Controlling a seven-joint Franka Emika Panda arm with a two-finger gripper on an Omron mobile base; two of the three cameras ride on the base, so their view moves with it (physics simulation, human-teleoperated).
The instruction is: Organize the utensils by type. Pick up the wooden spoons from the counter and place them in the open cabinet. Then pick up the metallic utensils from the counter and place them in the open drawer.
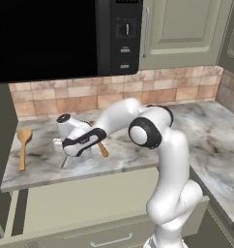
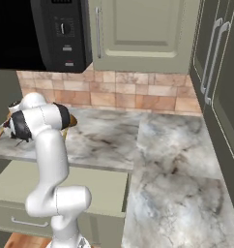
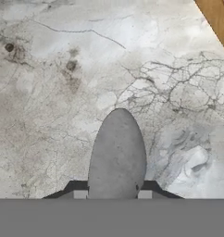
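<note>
Low over the marbled counter (image 1: 124,155), my gripper (image 1: 65,156) points down at the small grey metal spoon (image 3: 116,155). The spoon's bowl fills the gap between my two fingertips (image 3: 79,190), which press on its sides while it lies on the stone. One wooden spoon (image 1: 23,145) rests at the counter's left end. The other wooden spoon (image 1: 103,150) lies just right of my hand, partly behind the arm, and its handle (image 3: 219,18) crosses the hand view's top right corner. The pale olive drawer (image 1: 90,193) stands pulled out below the counter edge.
A black microwave (image 1: 65,34) hangs above the counter's left part. Beside it is a grey-green wall cabinet (image 1: 182,29) with its door shut. Brown tiles (image 1: 138,92) back the counter, which turns a corner to the right (image 2: 177,184). Tall cabinet doors (image 2: 220,72) stand at far right.
</note>
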